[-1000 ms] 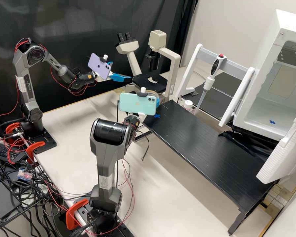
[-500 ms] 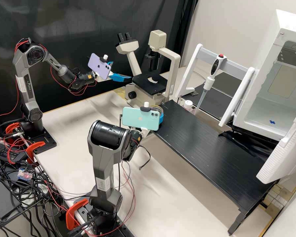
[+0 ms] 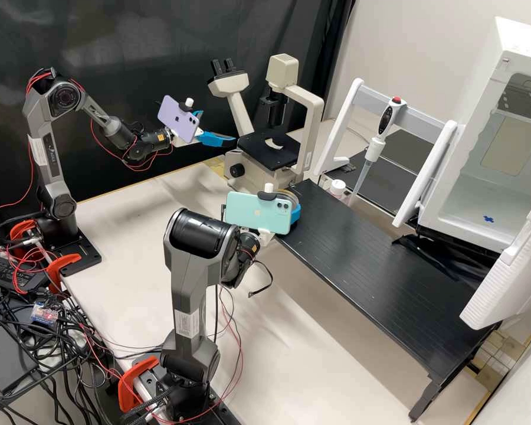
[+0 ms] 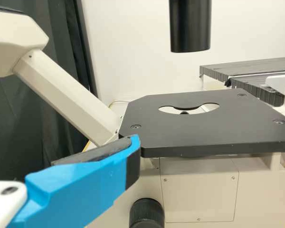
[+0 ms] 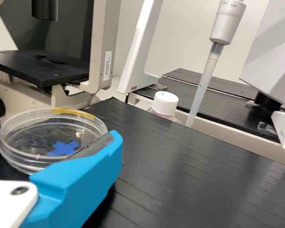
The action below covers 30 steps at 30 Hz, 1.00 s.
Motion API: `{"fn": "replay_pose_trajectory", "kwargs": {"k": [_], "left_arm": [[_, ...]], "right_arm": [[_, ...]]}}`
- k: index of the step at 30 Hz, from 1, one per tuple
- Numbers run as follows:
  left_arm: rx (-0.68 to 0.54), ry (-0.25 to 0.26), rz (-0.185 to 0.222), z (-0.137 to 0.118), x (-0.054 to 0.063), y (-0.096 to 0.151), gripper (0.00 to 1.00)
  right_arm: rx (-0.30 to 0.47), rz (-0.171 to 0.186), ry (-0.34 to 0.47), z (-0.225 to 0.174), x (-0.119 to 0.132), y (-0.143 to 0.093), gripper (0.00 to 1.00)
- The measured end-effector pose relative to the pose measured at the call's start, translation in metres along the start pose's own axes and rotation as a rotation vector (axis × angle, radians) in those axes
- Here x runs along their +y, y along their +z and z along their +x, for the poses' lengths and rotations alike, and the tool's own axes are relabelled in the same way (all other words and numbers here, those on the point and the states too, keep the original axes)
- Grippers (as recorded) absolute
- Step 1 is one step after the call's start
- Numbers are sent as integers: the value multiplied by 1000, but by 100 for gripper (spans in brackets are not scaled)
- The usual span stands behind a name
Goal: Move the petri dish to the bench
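Two grippers, high view: the left gripper (image 3: 218,126), fingers spread, near the microscope (image 3: 268,150); the right gripper (image 3: 293,208) at the black tabletop's (image 3: 366,260) corner. Left wrist view: a blue finger beside the microscope's stage (image 4: 199,128). Right wrist view: fingers clasping the petri dish (image 5: 33,130) over a blue cross (image 5: 63,148).

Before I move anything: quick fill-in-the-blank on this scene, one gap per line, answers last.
The petri dish is between the two fingers of the ____ claw.
Seen through its clear plastic is a blue mark shaped like a ____.
The cap of the bottle is ____.
The black stage with the cut-out is part of the ____.

Missing words: right; cross; white; microscope.
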Motion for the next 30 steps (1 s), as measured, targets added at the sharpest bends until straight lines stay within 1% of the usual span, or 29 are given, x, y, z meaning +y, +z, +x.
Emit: {"fn": "replay_pose_trajectory", "kwargs": {"k": [4, 7, 8, 10, 13, 15, 17, 19, 20, 21, 22, 23, 24, 25, 28, 29, 30], "left_arm": [[0, 0, 0, 0, 0, 0, 100], [0, 0, 0, 0, 0, 0, 100], [0, 0, 0, 0, 0, 0, 100], [0, 0, 0, 0, 0, 0, 100], [0, 0, 0, 0, 0, 0, 100], [0, 0, 0, 0, 0, 0, 100], [0, 0, 0, 0, 0, 0, 100], [0, 0, 0, 0, 0, 0, 100], [0, 0, 0, 0, 0, 0, 100], [0, 0, 0, 0, 0, 0, 100], [0, 0, 0, 0, 0, 0, 100], [0, 0, 0, 0, 0, 0, 100], [0, 0, 0, 0, 0, 0, 100], [0, 0, 0, 0, 0, 0, 100], [0, 0, 0, 0, 0, 0, 100], [0, 0, 0, 0, 0, 0, 100], [0, 0, 0, 0, 0, 0, 100]], "right_arm": [[-6, 1, 3, 0, 0, -1, 100], [16, -11, 13, -4, 2, -8, 100], [20, -10, 9, -5, 2, -9, 100], [60, -11, 23, -11, 6, -18, 100], [124, -32, 36, -25, 10, -31, 100], [162, -35, 66, -34, 15, -37, 100], [203, -25, 109, -42, 21, -43, 100], [248, -1, 191, -55, 32, -49, 100], [253, 8, 211, -57, 34, -50, 100], [258, 23, 262, -63, 41, -52, 100], [255, 33, 295, -66, 44, -53, 100], [245, 50, 340, -71, 50, -53, 100], [233, 60, 366, -74, 53, -53, 100], [215, 80, 399, -78, 58, -52, 100], [186, 114, 457, -84, 66, -48, 100], [182, 118, 461, -85, 67, -47, 100], [179, 132, 471, -86, 69, -44, 100]]}}
